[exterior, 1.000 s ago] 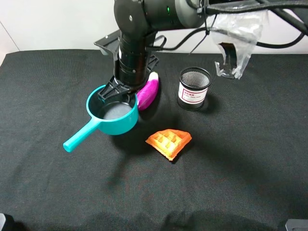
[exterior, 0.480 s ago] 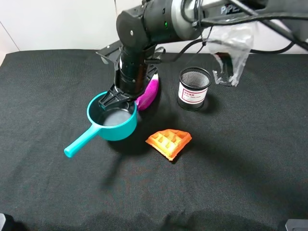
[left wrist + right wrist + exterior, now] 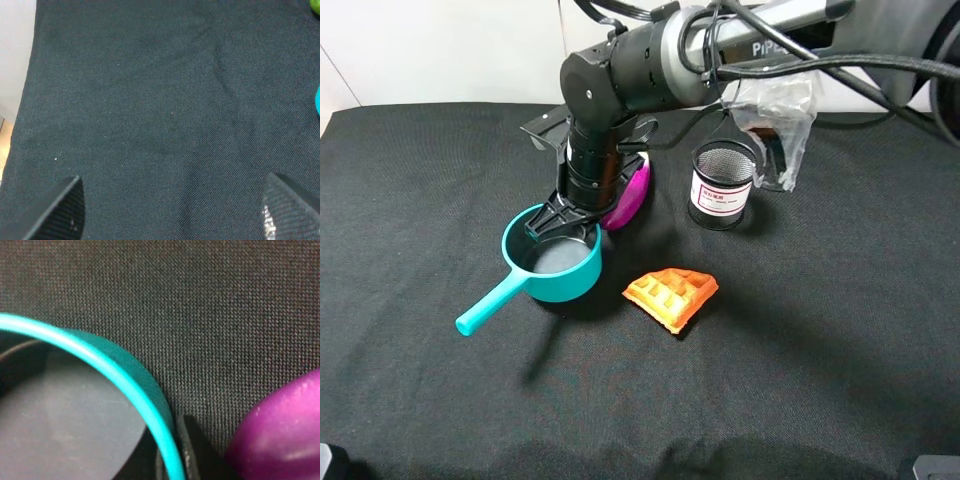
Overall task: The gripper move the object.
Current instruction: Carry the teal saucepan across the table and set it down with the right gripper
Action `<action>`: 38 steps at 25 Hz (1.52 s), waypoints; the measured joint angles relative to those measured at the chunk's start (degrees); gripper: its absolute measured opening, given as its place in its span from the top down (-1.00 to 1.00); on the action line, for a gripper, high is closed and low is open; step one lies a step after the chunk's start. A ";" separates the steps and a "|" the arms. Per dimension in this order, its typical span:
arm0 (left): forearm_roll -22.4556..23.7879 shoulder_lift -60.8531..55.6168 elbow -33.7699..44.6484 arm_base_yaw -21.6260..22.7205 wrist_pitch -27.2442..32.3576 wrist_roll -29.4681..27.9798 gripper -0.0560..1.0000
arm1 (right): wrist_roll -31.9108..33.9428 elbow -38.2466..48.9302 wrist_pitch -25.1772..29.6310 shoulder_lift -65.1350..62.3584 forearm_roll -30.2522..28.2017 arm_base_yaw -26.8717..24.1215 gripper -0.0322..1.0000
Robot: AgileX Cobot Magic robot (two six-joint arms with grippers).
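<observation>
The teal toy saucepan with a grey inside stands on the black cloth left of centre, its long handle pointing to the front left. My right gripper reaches across from the right and points down onto the pan's far rim. One finger is inside the rim and one outside, so it is shut on the rim. In the right wrist view the teal rim runs close by, with a black finger just outside it. My left gripper is open and empty over bare cloth.
A purple toy eggplant lies right behind the pan, touching the gripper's side, and also shows in the right wrist view. A black mesh cup stands to the right, an orange waffle in front, and a clear plastic bag hangs behind.
The right gripper and the saucepan have moved together a little downward. The eggplant, cup and waffle have stayed put.
</observation>
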 joint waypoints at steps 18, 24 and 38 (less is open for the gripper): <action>0.00 0.00 0.00 0.00 0.00 0.00 -0.55 | 0.00 0.00 -1.35 1.40 -1.24 0.00 0.93; 0.00 0.00 0.00 0.00 0.00 0.00 -0.55 | 0.00 0.00 -1.41 1.40 -1.34 0.00 0.93; 0.00 0.00 0.00 0.00 0.00 0.00 -0.55 | 0.00 0.00 -0.08 1.40 -1.34 0.00 0.93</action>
